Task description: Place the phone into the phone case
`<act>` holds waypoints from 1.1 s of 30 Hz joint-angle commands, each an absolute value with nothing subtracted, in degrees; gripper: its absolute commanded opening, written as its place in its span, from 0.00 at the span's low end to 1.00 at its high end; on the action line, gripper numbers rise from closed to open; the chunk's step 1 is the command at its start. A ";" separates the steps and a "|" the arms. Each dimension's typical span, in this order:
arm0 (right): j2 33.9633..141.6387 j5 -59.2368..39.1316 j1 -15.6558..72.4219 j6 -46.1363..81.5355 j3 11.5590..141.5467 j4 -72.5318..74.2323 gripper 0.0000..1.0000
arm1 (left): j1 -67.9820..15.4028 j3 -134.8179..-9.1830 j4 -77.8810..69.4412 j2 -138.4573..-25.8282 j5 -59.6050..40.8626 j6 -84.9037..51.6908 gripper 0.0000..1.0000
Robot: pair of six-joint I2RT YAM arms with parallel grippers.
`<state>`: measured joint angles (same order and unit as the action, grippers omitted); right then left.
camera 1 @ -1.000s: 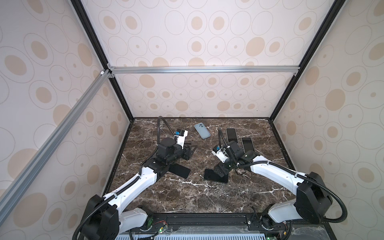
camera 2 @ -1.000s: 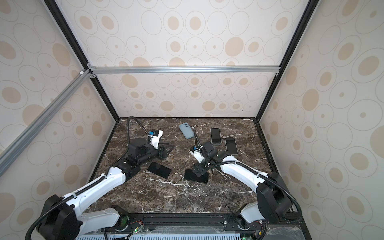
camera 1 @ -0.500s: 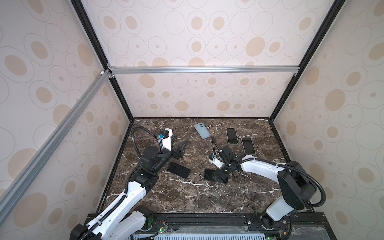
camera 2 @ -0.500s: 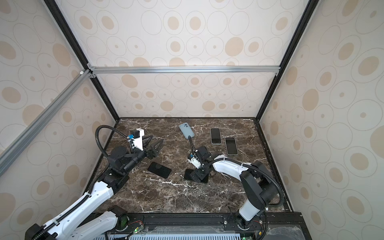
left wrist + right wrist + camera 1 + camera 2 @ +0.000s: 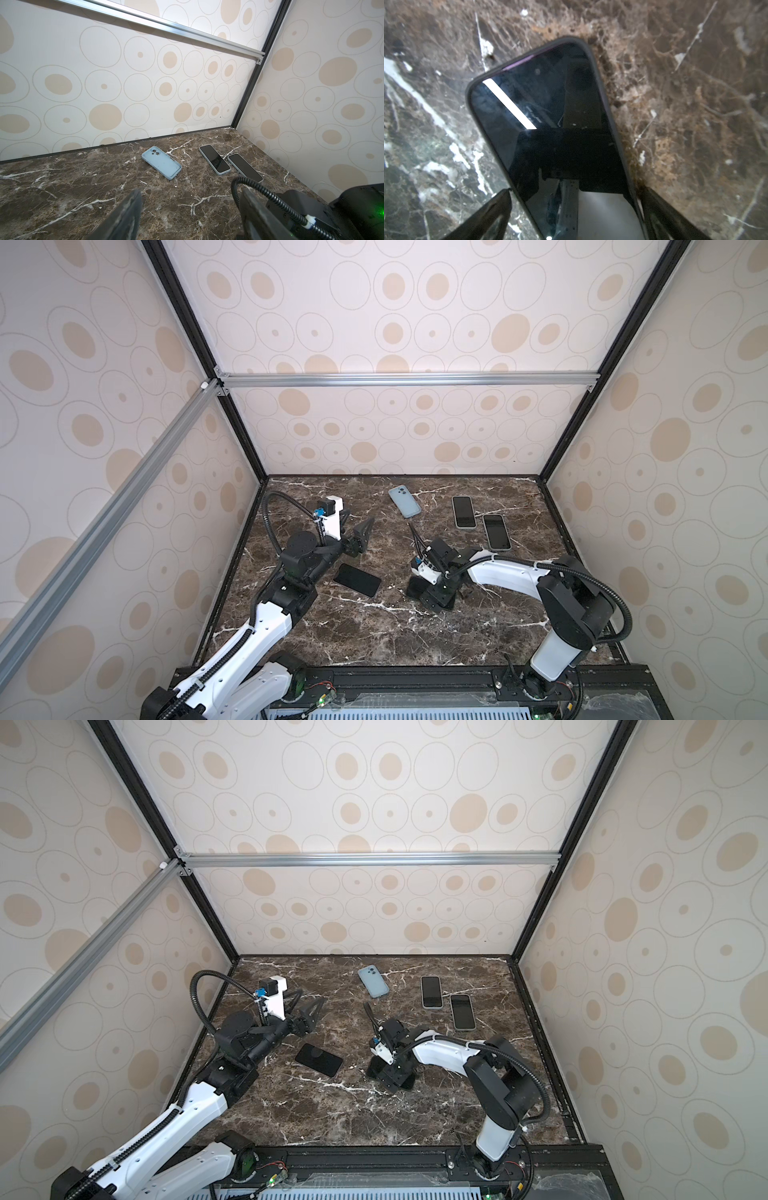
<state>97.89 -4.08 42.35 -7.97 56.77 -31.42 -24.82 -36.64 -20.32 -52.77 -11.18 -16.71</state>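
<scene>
- The right gripper (image 5: 575, 189) stands low over a dark phone (image 5: 550, 116) lying flat on the marble table (image 5: 374, 639). Its jaws are spread wide, one at each long edge, and grip nothing.
- A dark rim surrounds this phone, probably a case, so this pair seems finished or needs only a last press.
- The left gripper (image 5: 190, 193) is raised, its jaws apart and empty.
- The next move is probably to close the right gripper on the dark-rimmed phone beneath it and turn the phone. This calls for a grip on thin edges.
- The front middle gives open room. A pale-rimmed phone (image 5: 462, 511) and its neighbour (image 5: 496, 531) lie near the right wall.
</scene>
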 commanded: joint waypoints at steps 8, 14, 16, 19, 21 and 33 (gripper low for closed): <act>103.06 0.93 46.54 -5.15 62.56 -37.20 0.95 | -24.11 -37.05 -20.59 -54.13 -10.29 -16.26 0.74; 104.56 3.33 46.83 -1.12 64.03 -37.49 0.91 | -23.88 -37.21 -20.01 -54.30 -9.43 -16.29 0.73; 105.11 4.68 46.55 0.30 64.41 -37.53 0.90 | -23.84 -37.28 -19.78 -54.40 -9.22 -16.44 0.74; 105.66 5.24 45.48 2.39 65.04 -37.66 0.87 | -23.81 -37.29 -19.74 -54.46 -9.30 -16.70 0.73; 105.71 5.39 44.36 3.71 65.12 -37.83 0.84 | -23.82 -37.38 -19.61 -54.46 -9.27 -16.74 0.74; 102.76 9.82 31.47 13.07 62.97 -40.27 0.73 | -23.78 -37.38 -19.47 -54.59 -8.62 -16.96 0.73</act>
<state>103.79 5.63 35.24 9.13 64.73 -37.30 -24.40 -36.64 -19.99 -54.43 -9.23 -16.91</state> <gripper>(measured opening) 0.776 0.733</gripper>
